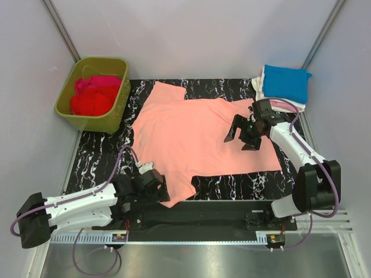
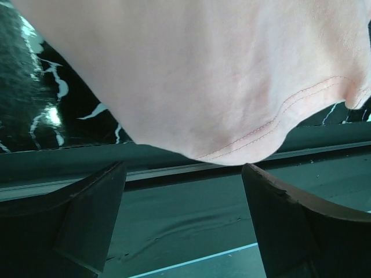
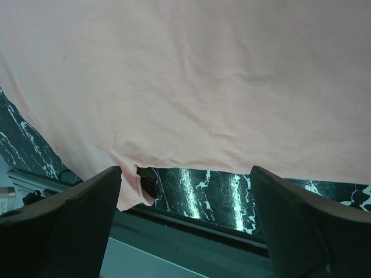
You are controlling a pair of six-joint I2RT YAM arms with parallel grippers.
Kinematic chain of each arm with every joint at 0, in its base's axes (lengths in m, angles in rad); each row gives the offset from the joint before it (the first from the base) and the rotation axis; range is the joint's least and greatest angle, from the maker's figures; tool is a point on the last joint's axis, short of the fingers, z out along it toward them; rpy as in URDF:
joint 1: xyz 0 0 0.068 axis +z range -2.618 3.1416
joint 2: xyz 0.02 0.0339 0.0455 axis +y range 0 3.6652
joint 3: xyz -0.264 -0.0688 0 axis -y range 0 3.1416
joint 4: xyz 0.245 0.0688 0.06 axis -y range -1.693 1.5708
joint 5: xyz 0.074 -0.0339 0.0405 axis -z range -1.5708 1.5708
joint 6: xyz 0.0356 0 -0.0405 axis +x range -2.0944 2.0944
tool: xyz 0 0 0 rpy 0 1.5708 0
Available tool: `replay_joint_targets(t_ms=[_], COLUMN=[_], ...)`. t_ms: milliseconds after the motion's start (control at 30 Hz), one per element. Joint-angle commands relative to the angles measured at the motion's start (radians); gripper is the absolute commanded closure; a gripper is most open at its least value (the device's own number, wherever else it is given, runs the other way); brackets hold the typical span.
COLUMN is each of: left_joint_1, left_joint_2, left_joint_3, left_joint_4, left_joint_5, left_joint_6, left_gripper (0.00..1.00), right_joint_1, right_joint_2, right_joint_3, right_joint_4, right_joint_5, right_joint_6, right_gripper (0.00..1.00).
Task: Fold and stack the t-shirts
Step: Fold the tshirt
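A salmon-pink cotton t-shirt (image 1: 197, 139) lies spread flat across the black white-veined table (image 1: 243, 186), the left hand (image 1: 157, 184) spread wide and empty at its 7 o'clock corner, the right hand (image 1: 240, 141) spread wide above its 3 o'clock side.

From above and behind we see the whole table (image 1: 243, 185); both wrist cameras sit close over the shirt (image 1: 191, 139), which all views share.
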Motion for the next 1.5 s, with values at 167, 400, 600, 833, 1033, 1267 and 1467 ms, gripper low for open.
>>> replay_joint_targets(t_ms=[167,400,600,833,1033,1267,1467], left_joint_1=[-0.033,-0.034,-0.031,0.021,0.142,0.243,0.305], left_joint_2=[0.07,0.119,0.081,0.03,-0.054,-0.119,-0.122], left_joint_3=[-0.094,-0.071,0.009,0.116,0.15,0.158,0.155], left_joint_4=[0.208,0.225,0.115,-0.058,-0.112,-0.178,-0.163], left_joint_5=[-0.055,-0.122,-0.236,-0.305,-0.277,-0.285,-0.256], left_joint_6=[-0.123,-0.115,-0.077,-0.017,0.072,0.104,0.146], left_gripper=[0.25,0.49,0.85,1.0,1.0,1.0,1.0], right_joint_1=[0.004,-0.006,-0.12,-0.351,-0.525,-0.569,-0.591], right_joint_2=[-0.074,-0.161,-0.342,-0.451,-0.424,-0.356,-0.338], right_joint_3=[0.054,0.031,-0.119,-0.319,-0.44,-0.495,-0.517], right_joint_4=[0.003,-0.019,0.012,-0.01,0.055,0.136,0.179], right_joint_5=[0.026,0.131,0.193,0.161,0.092,0.105,0.155], right_joint_6=[-0.054,-0.029,0.13,0.202,0.213,0.227,0.264], right_gripper=[0.0,0.01,0.0,0.0,0.01,0.06,0.13])
